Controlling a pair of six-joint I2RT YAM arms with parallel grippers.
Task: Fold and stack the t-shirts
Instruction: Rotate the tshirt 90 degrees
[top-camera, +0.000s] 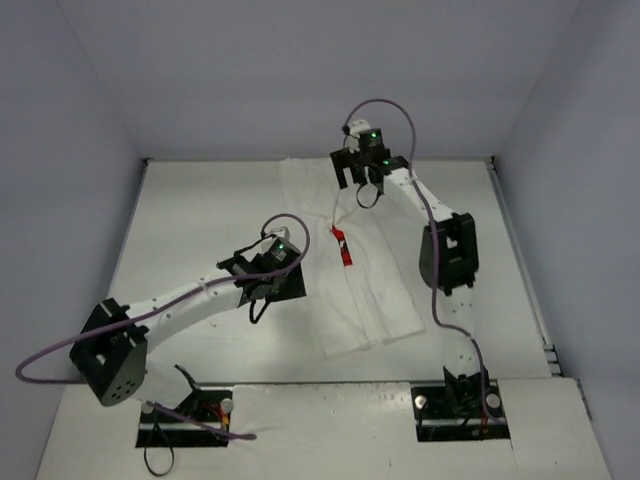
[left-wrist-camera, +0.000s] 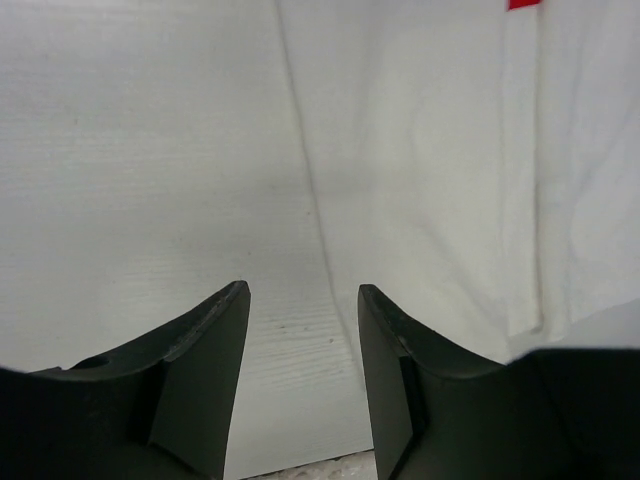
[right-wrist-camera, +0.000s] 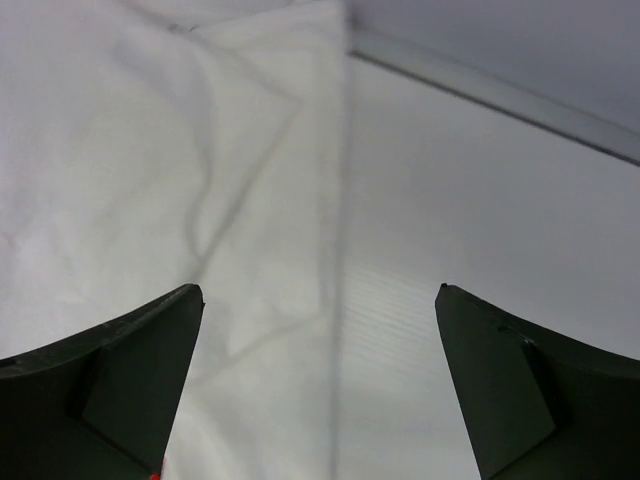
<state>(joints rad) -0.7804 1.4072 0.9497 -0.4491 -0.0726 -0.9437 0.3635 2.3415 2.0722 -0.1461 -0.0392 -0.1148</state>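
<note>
the left gripper (left-wrist-camera: 302, 292) hangs with its black jaws parted and nothing between them, straddling the left edge of the white cotton t-shirt (top-camera: 365, 295). the right gripper (right-wrist-camera: 320, 292) is spread wide and empty above the shirt's far right edge. the shirt lies folded in a long strip across the white table (top-camera: 180, 220), with a sliver of red print (top-camera: 343, 247) showing.

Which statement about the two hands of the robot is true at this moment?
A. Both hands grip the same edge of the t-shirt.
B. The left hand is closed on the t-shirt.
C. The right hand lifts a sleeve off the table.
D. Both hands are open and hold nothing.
D: the left hand and the right hand both show fingers apart with nothing between them, while the t-shirt lies on the table.
</note>
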